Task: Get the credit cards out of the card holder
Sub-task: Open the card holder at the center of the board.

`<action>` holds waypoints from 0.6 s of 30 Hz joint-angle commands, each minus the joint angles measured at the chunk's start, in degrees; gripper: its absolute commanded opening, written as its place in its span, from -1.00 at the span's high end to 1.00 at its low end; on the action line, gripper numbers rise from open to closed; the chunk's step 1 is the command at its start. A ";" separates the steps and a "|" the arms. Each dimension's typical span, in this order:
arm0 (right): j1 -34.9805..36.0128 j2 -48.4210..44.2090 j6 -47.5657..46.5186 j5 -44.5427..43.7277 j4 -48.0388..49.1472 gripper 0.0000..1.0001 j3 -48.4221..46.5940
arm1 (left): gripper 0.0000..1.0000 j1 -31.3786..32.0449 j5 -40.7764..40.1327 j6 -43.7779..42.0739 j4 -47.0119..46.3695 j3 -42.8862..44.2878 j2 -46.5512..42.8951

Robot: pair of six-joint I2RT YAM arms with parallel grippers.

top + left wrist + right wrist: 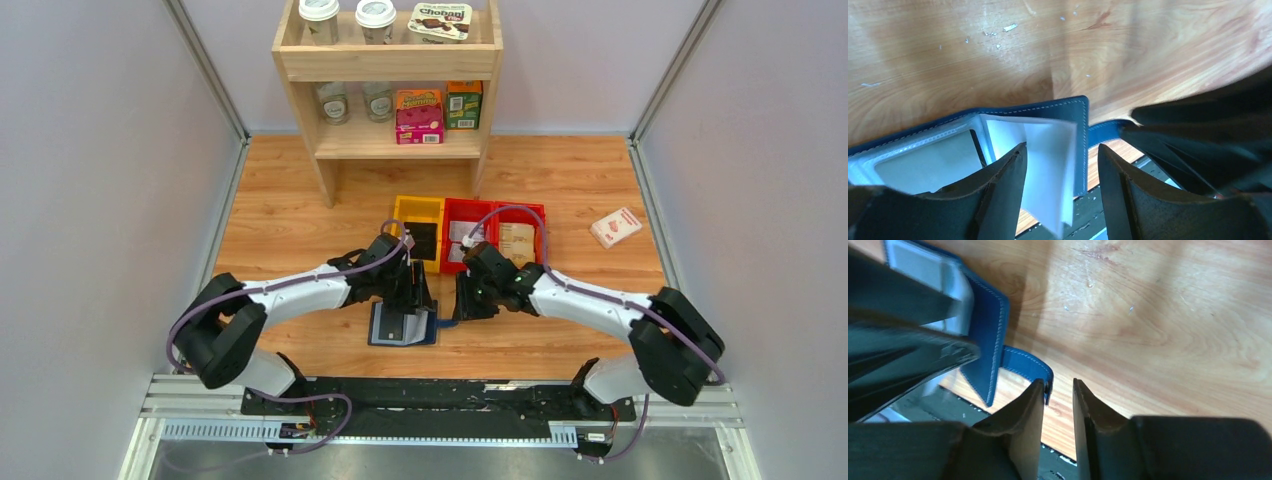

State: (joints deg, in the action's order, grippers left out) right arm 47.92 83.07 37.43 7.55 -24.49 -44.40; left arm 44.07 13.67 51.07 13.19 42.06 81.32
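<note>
The navy card holder (400, 327) lies open on the wooden table under my left gripper, pale clear sleeves up. My left gripper (416, 297) hangs over it, open. In the left wrist view its fingertips straddle a raised pale sleeve (1048, 160) of the holder (1079, 120). My right gripper (463, 303) is just right of the holder. Its jaws (1058, 390) stand a narrow gap apart with nothing between them, and the left fingertip is beside the snap tab (1028, 366). A black credit card (422, 238) lies in the yellow bin. I cannot tell whether cards remain in the sleeves.
A yellow bin (402, 208) and two red bins (470, 207) stand just behind the grippers. A wooden shelf (388, 62) with cups and boxes is at the back. A white-and-red box (616, 227) lies at the right. The black base rail (430, 400) runs along the near edge.
</note>
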 commanded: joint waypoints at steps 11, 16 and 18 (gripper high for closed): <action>-0.11 -16.28 2.82 6.40 19.11 0.38 7.40 | -0.23 1.36 3.29 3.77 -8.62 2.14 7.63; -0.11 -10.31 6.68 11.52 26.94 0.70 8.54 | -0.22 1.36 0.05 3.69 -6.60 2.41 3.15; -0.11 -8.20 7.65 12.83 28.79 0.75 8.72 | -0.23 1.36 -2.58 3.25 -4.85 2.41 0.51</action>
State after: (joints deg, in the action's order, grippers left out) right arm 47.92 71.70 41.60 15.22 -4.62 -36.51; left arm 45.08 15.49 54.26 7.18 42.70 87.70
